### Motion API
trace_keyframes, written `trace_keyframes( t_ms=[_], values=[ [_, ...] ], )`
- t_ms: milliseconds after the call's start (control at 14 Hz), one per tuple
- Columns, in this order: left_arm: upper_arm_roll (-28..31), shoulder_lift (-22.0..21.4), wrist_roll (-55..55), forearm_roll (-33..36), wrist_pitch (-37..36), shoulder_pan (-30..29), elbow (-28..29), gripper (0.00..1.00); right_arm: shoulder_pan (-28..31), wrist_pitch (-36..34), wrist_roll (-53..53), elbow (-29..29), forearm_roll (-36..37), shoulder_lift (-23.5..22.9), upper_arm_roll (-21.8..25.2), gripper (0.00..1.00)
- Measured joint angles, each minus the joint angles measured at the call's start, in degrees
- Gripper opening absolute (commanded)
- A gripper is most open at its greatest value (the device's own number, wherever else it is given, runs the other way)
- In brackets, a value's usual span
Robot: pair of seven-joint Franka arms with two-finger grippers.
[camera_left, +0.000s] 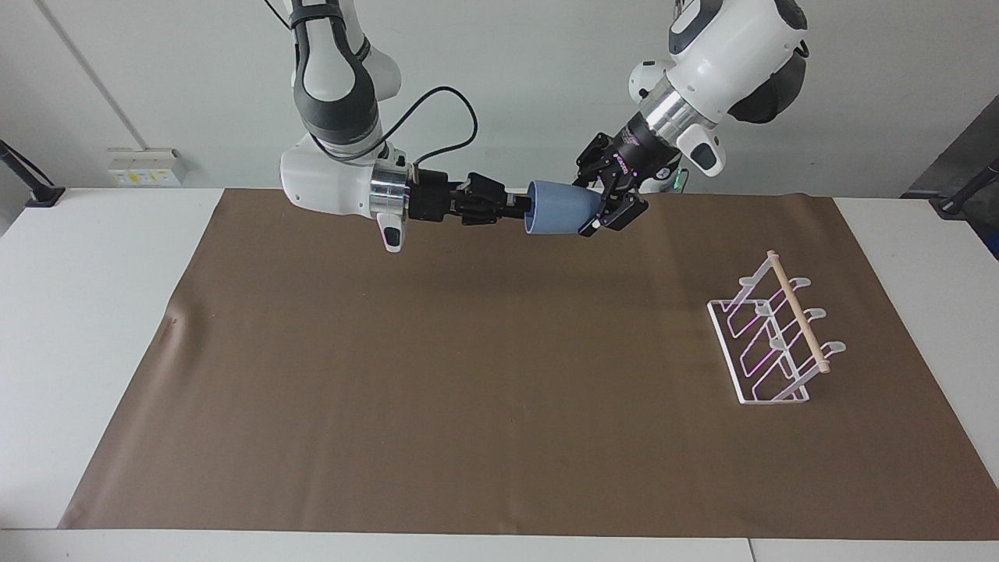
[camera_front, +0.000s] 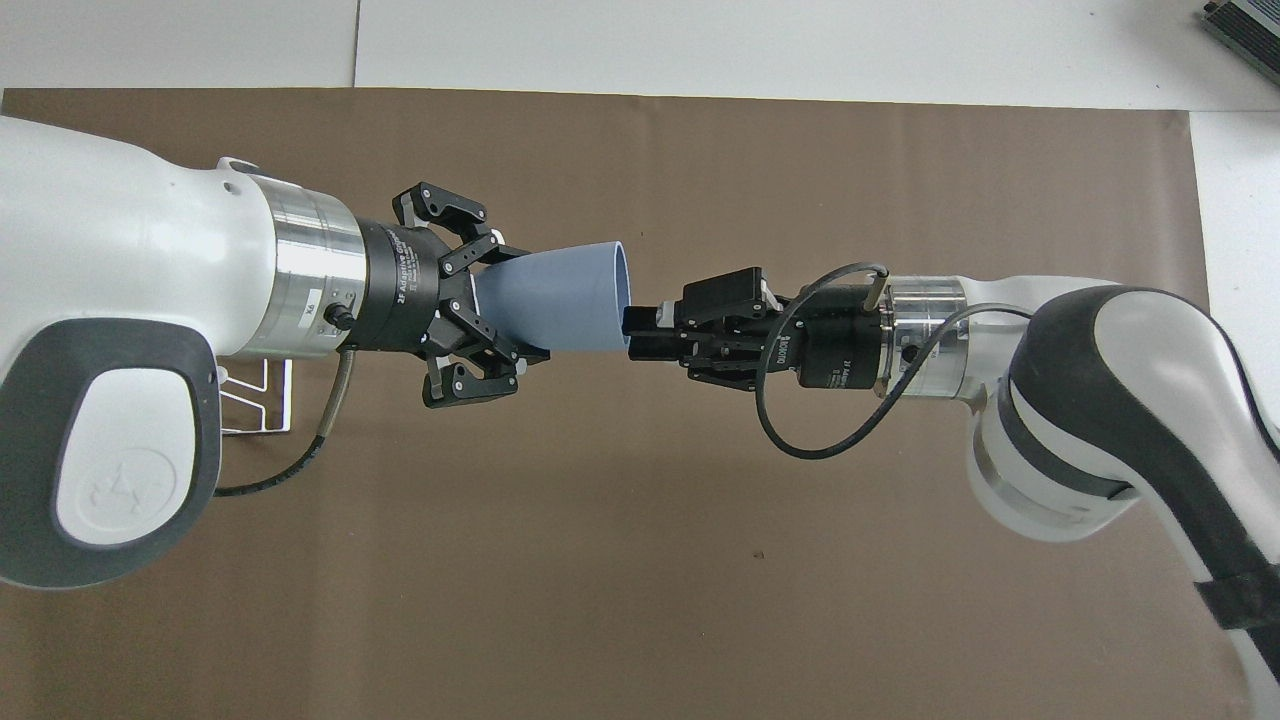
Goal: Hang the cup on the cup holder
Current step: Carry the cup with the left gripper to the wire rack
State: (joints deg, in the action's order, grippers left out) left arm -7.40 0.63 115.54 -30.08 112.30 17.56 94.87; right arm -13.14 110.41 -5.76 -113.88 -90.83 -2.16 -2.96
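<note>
**Holding the cup point(camera_left: 556, 209) point(camera_front: 570, 300) in the air, level, over the mat**

1. Arm pose. My left arm comes down at a slant from its base. My left hand point(camera_left: 597, 211) point(camera_front: 515, 305) is clenched on the narrow, rounded base of the cup. The cup lies on its side, its open mouth turned toward my right arm. My right forearm runs nearly level. My right hand point(camera_left: 519, 208) point(camera_front: 640, 335) is at the rim of that mouth. It is opening and letting go of the rim.

2. Writing. The black collar of my left hand reads "2F Adaptive Gripper" in the overhead view. The like print on my right hand appears upside down and is too small to read in full.

3. Position and room. Both hands and the cup hang over the brown mat point(camera_left: 468, 375), over its middle part. The cup holder point(camera_left: 769, 336) point(camera_front: 255, 400) stands on the mat toward the left arm's end of the table point(camera_left: 94, 312), well apart from the cup. Its wooden rod point(camera_left: 796, 312) runs across its top. The mat between the cup and the holder is bare.
</note>
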Motion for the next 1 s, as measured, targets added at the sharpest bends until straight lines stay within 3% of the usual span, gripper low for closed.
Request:
trace_keyframes(
  t_ms=[286, 643, 1000],
  values=[
    [0.0, 0.0, -1.5, 1.0, 0.0, -0.1, 0.0, 0.0, 0.2, 0.0, 0.1, 0.0, 3.7, 0.4, 0.3, 1.0],
    [0.2, 0.0, -10.4, 8.4, 0.4, -0.7, 1.1, 0.0, 4.0, 0.0, 0.1, 0.2, 23.3, 1.2, 0.6, 1.0],
    [0.6, -3.0, -26.3, 20.4, 8.0, -1.5, 11.6, 0.0, 7.2, 0.0, 0.2, 1.6, 47.8, 2.9, 0.7, 1.0]
  ],
)
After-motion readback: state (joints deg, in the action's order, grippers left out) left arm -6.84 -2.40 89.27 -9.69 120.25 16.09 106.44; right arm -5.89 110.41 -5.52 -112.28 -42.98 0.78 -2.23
